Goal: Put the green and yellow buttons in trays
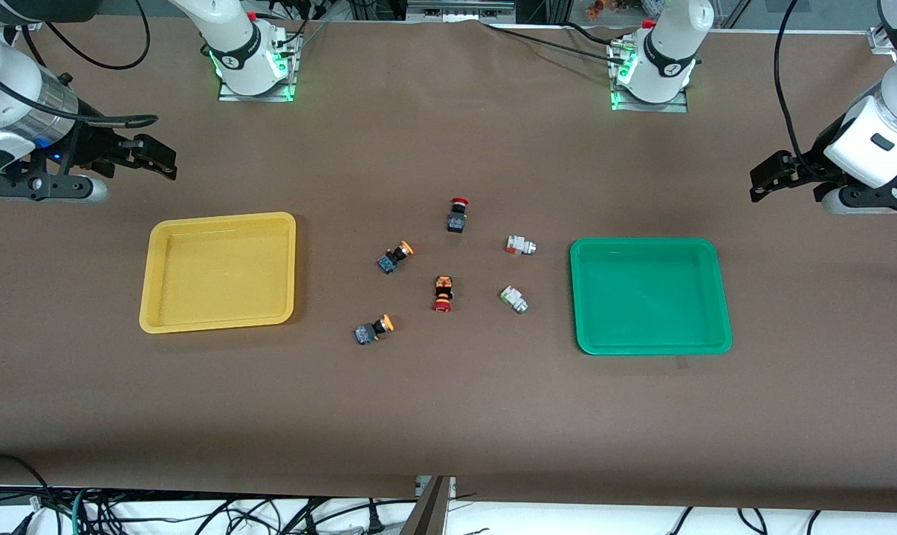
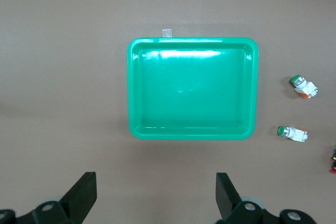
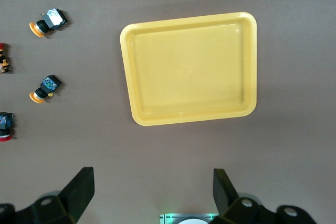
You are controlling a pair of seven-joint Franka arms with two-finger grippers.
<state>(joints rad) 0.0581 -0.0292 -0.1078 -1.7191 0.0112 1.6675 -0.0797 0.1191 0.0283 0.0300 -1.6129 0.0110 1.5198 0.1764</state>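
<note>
Two yellow-capped buttons (image 1: 394, 257) (image 1: 373, 329) lie beside the yellow tray (image 1: 221, 218). Two whitish-grey buttons (image 1: 520, 245) (image 1: 514, 299) lie beside the green tray (image 1: 645, 241). Both trays hold nothing. My right gripper (image 1: 164, 160) is open and empty, up over bare table at the right arm's end. Its wrist view shows the gripper (image 3: 153, 190), the yellow tray (image 3: 189, 20) and both yellow-capped buttons (image 3: 48, 22) (image 3: 44, 88). My left gripper (image 1: 759, 183) is open and empty over the left arm's end. Its wrist view shows the gripper (image 2: 156, 192), the green tray (image 2: 193, 40) and both whitish buttons (image 2: 303, 86) (image 2: 292, 132).
Two red-capped buttons (image 1: 458, 215) (image 1: 443, 293) lie among the others in the middle of the table. The arm bases (image 1: 255, 70) (image 1: 652, 78) stand along the table edge farthest from the front camera. Cables hang below the nearest edge.
</note>
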